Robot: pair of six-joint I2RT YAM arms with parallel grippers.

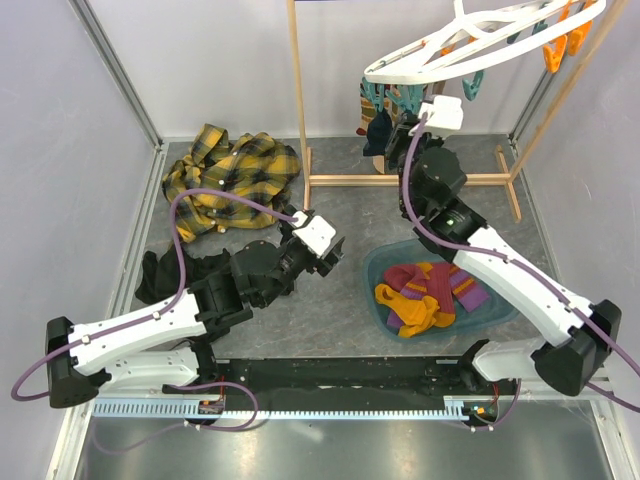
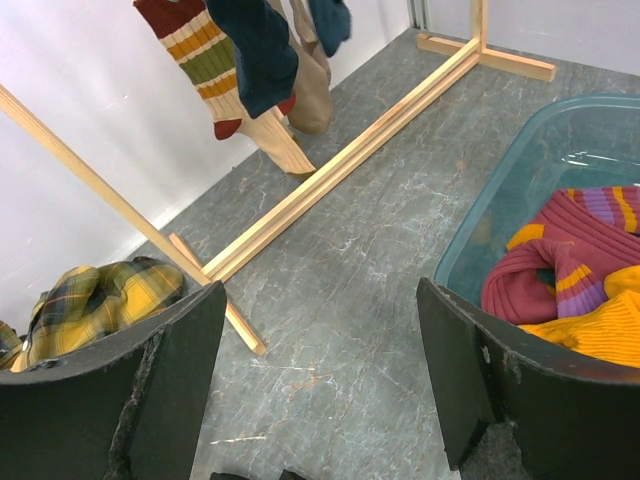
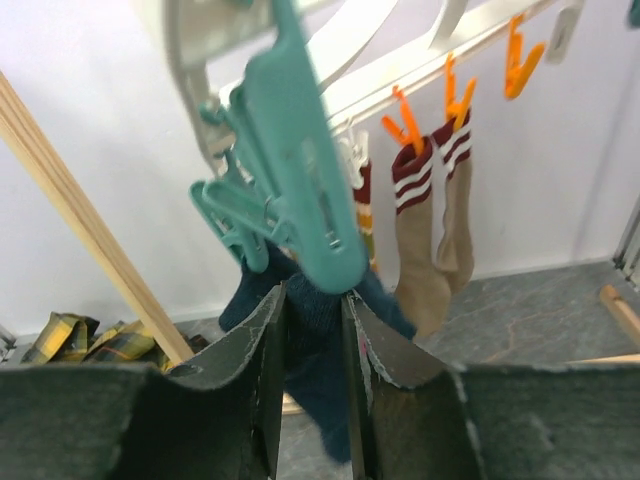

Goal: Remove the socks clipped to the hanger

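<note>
Hanger [image 1: 470,45]: white oval ring, high at the far right over the wooden stand [image 1: 350,180], with a teal clip [image 3: 300,170] and orange clips [image 3: 405,120] dangling from it. Navy sock [image 3: 315,400]: hangs under the teal clip. Your right gripper [image 3: 313,310] is up at it, fingers close together on the fabric just below the clip, pinching it as far as the blurred wrist view lets you judge. Beige sock [image 3: 425,250]: maroon cuff with white bands, pegged by an orange clip beside the navy one. Striped sock [image 2: 195,45]: red, cream and olive, hanging above the stand's base rail. Loose socks [image 1: 425,295]: maroon and mustard, lying in the teal bin [image 1: 375,280] between your arms. Left gripper [image 2: 320,330]: well above the table, just left of the bin, jaws spread wide with nothing between them. Plaid shirt [image 1: 230,175]: heaped at the far left.
</note>
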